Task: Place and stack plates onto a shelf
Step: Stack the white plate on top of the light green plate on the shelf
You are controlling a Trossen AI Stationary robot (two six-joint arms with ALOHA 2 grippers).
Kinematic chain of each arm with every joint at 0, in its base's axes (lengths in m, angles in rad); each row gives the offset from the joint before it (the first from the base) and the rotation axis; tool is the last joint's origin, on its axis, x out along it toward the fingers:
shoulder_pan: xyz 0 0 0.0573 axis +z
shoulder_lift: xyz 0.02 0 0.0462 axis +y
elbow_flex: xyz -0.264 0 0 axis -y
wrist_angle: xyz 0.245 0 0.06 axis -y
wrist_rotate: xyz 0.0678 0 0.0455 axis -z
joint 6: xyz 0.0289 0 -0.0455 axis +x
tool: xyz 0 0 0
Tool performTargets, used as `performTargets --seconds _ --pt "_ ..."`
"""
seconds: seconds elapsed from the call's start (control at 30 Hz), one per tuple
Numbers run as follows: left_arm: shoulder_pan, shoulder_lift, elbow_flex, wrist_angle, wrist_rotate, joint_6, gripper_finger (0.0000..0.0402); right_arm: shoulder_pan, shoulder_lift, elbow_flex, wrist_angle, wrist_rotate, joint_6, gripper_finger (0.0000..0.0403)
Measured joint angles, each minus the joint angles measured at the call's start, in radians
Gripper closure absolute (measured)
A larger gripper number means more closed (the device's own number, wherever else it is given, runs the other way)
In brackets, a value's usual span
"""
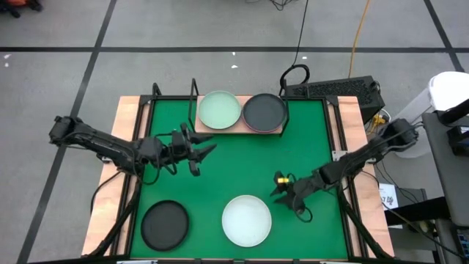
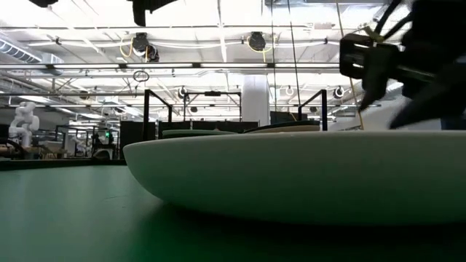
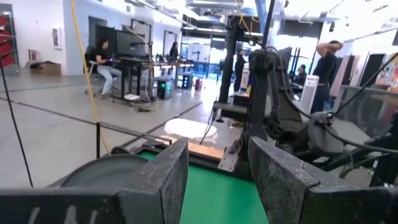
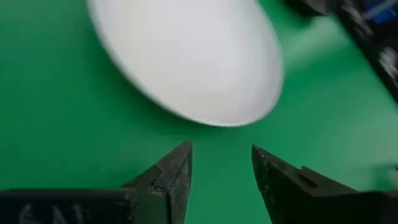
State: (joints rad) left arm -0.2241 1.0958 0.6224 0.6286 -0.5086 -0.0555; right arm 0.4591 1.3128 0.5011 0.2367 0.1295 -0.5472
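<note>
While the green mat (image 1: 293, 147) takes up most of the table, the shelf (image 1: 238, 126) stands at its far edge and serves as the landmark. Two plates already rest on the shelf side by side: a pale green plate (image 1: 219, 109) and a dark plate (image 1: 264, 111), under which a magenta rim seems to show, so a stack may have begun there. Two plates remain well in front of the shelf at the mat's near edge: a white plate (image 1: 247, 220) and a black plate (image 1: 164, 224). By that count the job looks about half done. Near the shelf's front, the left gripper (image 1: 199, 152) hangs with fingers spread and empty. Well in front of the shelf, just beside the white plate, the right gripper (image 4: 221, 165) is also parted and empty.
</note>
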Motion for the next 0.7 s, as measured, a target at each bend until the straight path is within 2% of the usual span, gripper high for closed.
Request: performTargets --seconds 0.17,0.4,0.5,0.7 --pt "-0.001 0.000 0.000 -0.020 0.014 -0.001 0.0229 0.053 0.078 0.017 0.015 0.010 -0.074 0.0234" --pt "-0.001 0.000 0.000 -0.034 0.014 -0.009 0.0229 0.106 0.203 0.018 0.188 0.035 -0.147 0.0207" --pt "-0.001 0.000 0.000 -0.035 0.014 -0.009 0.0229 0.112 0.249 0.017 0.208 0.056 -0.155 0.0199" --pt "-0.001 0.000 0.000 -0.035 0.014 -0.009 0.0229 0.116 0.318 0.017 0.325 0.079 -0.180 0.0208"
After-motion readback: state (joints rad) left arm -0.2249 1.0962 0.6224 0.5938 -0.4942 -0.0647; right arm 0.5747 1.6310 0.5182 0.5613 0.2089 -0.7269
